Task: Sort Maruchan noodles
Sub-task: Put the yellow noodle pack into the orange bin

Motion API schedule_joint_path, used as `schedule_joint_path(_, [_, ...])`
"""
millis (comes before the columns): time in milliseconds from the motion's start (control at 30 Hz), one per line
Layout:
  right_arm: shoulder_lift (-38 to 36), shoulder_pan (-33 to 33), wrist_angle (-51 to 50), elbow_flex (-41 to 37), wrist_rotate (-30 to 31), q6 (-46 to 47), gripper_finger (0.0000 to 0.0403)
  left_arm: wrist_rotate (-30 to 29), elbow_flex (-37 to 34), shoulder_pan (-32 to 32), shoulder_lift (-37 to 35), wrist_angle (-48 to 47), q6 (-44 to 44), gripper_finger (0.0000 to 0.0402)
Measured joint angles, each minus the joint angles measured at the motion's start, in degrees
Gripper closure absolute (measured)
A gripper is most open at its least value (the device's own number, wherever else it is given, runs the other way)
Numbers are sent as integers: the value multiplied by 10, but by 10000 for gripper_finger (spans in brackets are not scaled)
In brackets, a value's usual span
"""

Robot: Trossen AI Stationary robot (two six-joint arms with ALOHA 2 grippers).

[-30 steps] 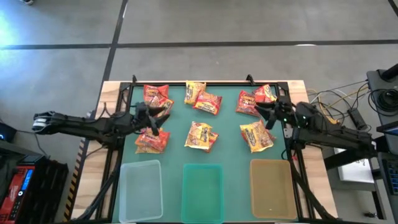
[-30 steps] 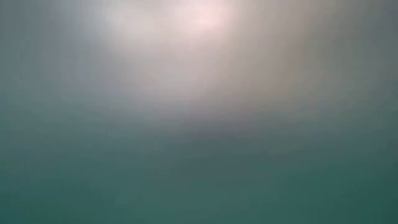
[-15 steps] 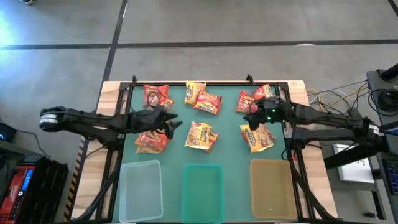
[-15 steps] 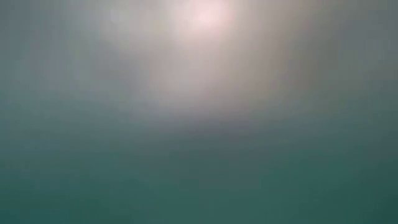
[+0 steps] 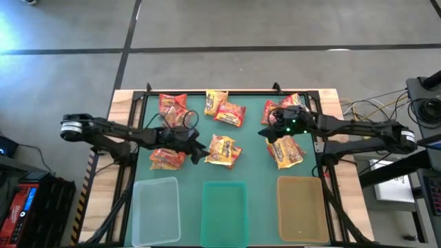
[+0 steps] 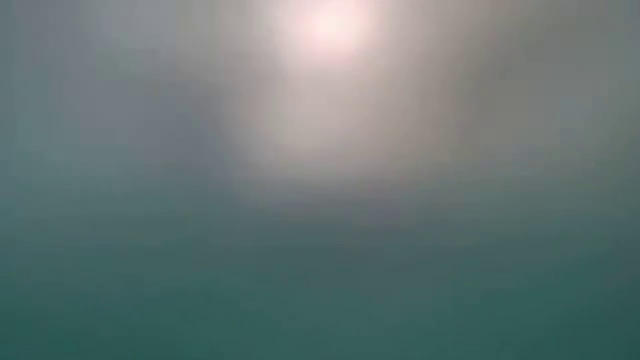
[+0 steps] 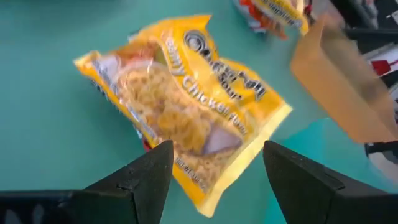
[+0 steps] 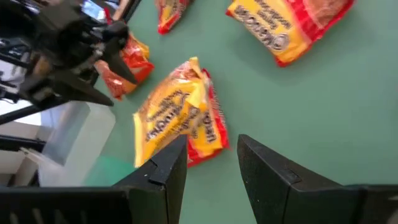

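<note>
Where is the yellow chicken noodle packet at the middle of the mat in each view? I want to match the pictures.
High view: yellow packet at mat centre, lying on a red packet.
Low view: not visible; only haze.
Left wrist view: fills the centre, beyond the open left hand.
Right wrist view: middle, beyond the right hand.
Shared landmark: the red packet beneath it.

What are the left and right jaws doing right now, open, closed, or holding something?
Left gripper: jaws open, empty, beside the middle yellow packet.
Right gripper: jaws open, empty, over bare mat.
</note>
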Motion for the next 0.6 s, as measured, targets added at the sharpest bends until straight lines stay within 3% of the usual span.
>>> schedule_joint_path(400, [99, 35, 92, 0, -10, 12, 270, 35, 0, 0, 69, 85, 2, 169])
schedule_joint_path(600, [140, 37, 116, 0, -31, 25, 244, 40, 0, -1, 72, 90, 11, 169])
